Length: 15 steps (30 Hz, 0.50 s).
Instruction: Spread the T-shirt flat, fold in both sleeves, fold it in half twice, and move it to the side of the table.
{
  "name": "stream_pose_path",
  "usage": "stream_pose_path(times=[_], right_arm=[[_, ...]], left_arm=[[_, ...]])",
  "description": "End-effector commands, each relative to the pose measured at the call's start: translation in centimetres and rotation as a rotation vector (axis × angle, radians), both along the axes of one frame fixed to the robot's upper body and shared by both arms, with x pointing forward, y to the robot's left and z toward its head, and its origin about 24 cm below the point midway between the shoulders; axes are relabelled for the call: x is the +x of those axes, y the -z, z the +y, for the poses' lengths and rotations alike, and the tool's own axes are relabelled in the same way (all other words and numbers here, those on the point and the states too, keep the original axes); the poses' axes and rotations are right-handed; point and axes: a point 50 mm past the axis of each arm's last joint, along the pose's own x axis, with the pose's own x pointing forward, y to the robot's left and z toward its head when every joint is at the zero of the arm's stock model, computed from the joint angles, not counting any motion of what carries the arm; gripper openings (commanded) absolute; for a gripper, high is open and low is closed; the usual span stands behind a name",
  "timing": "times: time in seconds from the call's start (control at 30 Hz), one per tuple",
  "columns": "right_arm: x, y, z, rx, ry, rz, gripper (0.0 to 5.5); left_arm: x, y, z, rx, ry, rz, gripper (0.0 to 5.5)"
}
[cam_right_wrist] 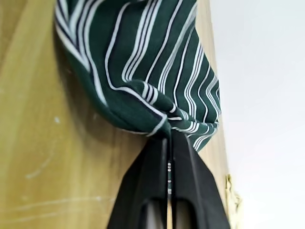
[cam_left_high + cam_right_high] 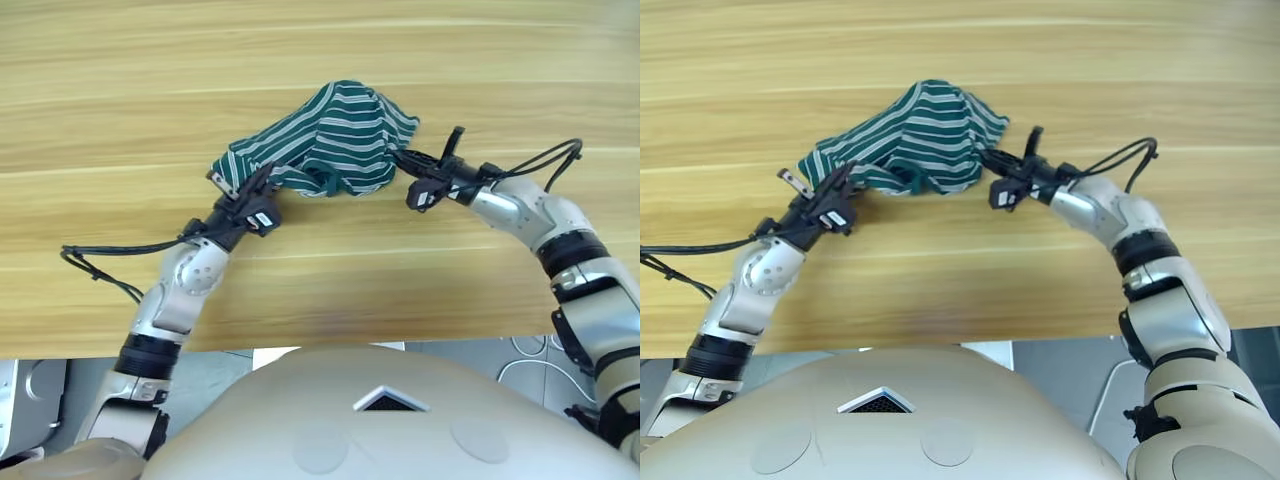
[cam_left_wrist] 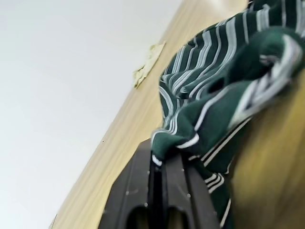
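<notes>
Left eye view: a dark green T-shirt with thin white stripes [image 2: 325,140] is lying bunched in a humped heap on the light wooden table [image 2: 120,80], toward 12 o'clock from the middle of the picture and well inside the table's edges. It is not lying flat. The cloth is rising into a crumpled mound, with folds running down toward both arms and a dark knot of fabric sitting at the heap's 6 o'clock side.

The left gripper [image 2: 266,176] is meeting the shirt at the heap's 8 o'clock. In the left wrist view its two black fingers are pressing together on a rolled hem of the striped cloth [image 3: 214,95], pinching it at the left gripper's tip [image 3: 161,155] with no gap showing between them.

The right gripper [image 2: 402,158] is meeting the shirt at the heap's 4 o'clock. In the right wrist view its black fingers are likewise closing tight at the right gripper's tip [image 1: 169,139], nipping a white-edged hem, and the striped fabric [image 1: 143,57] is fanning out from that pinch over the wood.

The two grippers are sitting well apart, with the heap between them.

A small pale yellowish scrap [image 3: 148,62] is sitting at the table's far edge, beyond the shirt, apart from the cloth.
</notes>
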Motion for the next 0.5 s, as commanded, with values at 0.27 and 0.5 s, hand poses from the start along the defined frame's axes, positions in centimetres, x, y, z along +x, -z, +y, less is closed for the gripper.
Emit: stream_pose_path(times=[0.27,0.5], right_arm=[[-6.5,-10.2,-3.2,0.866,-0.106,0.011,0.04],[-5.9,-14.1,-4.9,1.151,-0.185,-0.015,0.04]], left_arm=[[-2.7,-5.9,2.2,-0.536,0.263,-0.084,0.0],[-1.2,-9.5,6.4,-0.752,0.325,-0.226,0.0]])
